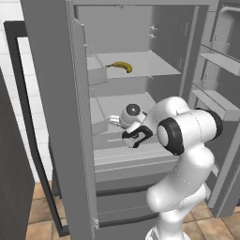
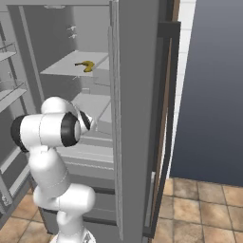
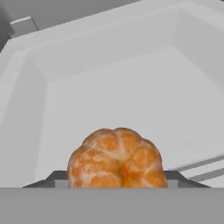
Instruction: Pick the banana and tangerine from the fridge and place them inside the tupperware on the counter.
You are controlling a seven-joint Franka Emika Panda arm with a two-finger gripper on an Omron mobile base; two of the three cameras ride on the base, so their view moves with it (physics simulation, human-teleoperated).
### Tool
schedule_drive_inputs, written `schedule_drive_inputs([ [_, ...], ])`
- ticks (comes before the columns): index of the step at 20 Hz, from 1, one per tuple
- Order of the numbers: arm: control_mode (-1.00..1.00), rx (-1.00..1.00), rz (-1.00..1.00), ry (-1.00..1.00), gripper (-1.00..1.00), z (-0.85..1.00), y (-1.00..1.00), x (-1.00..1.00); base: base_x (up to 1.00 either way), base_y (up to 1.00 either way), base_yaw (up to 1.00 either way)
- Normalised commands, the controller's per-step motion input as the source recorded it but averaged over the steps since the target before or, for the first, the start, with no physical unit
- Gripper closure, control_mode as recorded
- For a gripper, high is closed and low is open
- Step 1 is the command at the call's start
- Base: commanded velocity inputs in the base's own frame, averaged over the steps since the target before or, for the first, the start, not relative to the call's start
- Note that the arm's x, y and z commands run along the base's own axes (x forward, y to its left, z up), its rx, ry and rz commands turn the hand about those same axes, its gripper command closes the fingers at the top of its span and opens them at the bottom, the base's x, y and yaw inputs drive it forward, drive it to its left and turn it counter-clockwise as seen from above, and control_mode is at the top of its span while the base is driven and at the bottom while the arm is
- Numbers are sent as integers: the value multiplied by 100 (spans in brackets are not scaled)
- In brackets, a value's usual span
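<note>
Round, segmented orange tangerine (image 3: 117, 158)

Brown tiled floor (image 2: 199, 204) down at 5 o'clock, big dark panel (image 2: 213, 90) at 3 o'clock, white tiled wall (image 1: 9, 51) at 1.

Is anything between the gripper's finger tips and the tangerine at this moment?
Nothing: in the hand view the tangerine sits right between the two dark finger tips, with bare grey fridge shelf beyond it.
</note>
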Motion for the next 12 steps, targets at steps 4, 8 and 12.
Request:
schedule_drive_inputs([
  [4, -100, 9, 0, 0, 100, 69, -25, -63, 0, 0, 0],
  [8, -100, 0, 0, 0, 100, 95, -16, -39, 0, 0, 0],
  [12, -100, 0, 0, 0, 100, 94, -1, -20, 0, 0, 0],
])
